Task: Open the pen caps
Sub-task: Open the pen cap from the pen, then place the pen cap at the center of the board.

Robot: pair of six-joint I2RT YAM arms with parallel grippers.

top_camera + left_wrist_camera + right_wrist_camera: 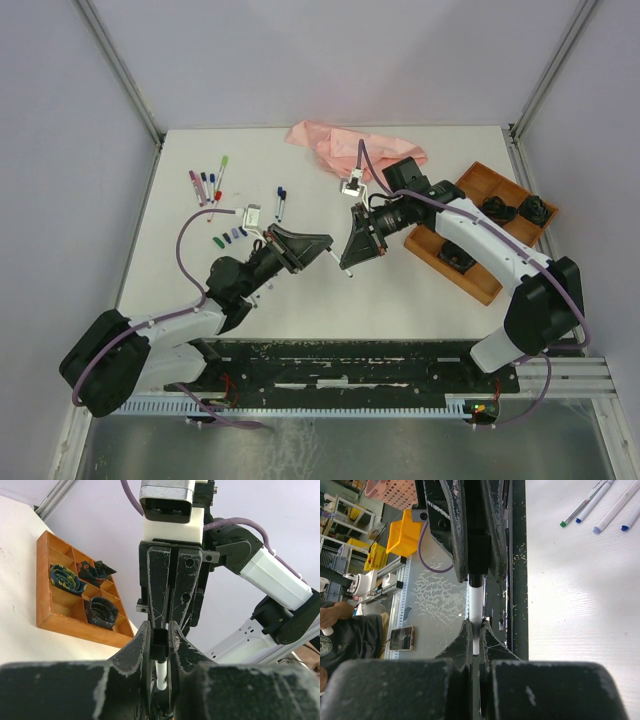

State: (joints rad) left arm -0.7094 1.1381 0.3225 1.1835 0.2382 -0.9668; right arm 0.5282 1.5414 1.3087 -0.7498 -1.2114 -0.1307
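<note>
Left fingers [142, 645] pinch a dark pen cap [159, 647]. Right fingers [462, 640] clamp tight on the same pen's white barrel [475, 605], above the tabletop [420, 290].

No legible txt or labels anywhere.

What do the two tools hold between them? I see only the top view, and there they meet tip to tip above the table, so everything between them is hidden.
Observer: In the right wrist view, the right tool pinches a thin white barrel.
Operator: And the left tool?
Observer: The left wrist view shows the left tool closed on a dark cap at its fingertips.
Operator: Is the cap off already?
Observer: No. In the right wrist view, the cap meets the barrel with no gap.
</note>
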